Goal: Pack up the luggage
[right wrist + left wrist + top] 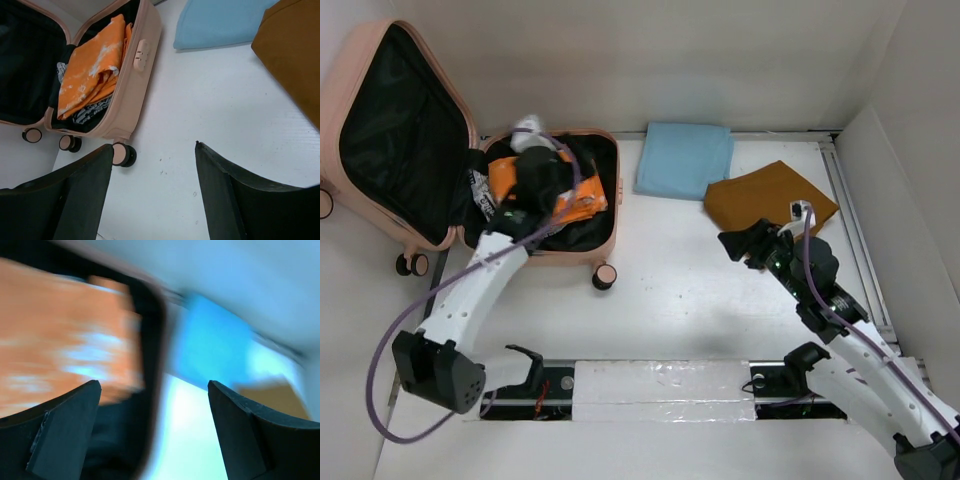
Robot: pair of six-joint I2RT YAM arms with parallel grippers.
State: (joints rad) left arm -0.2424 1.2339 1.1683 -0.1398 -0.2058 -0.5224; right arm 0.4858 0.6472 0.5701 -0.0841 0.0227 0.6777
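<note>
Lying open at the table's far left, the luggage point(613, 190) holds an orange garment point(582, 205) in its base. The left gripper point(152, 385) hangs above it, jaws spread and empty, so that item looks placed. A blue cloth point(685, 158) and a mustard cloth point(765, 200) lie outside, to its right. The right gripper point(153, 145), also spread, hovers near the mustard cloth; next the left one must descend and pinch it.

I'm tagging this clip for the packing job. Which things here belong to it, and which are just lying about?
Belongs to the job: the luggage, open; the orange garment and patterned garment inside it; the blue folded cloth and mustard folded cloth on the table, probably next in.
Just lying about: only the white taped strip at the near edge.
</note>
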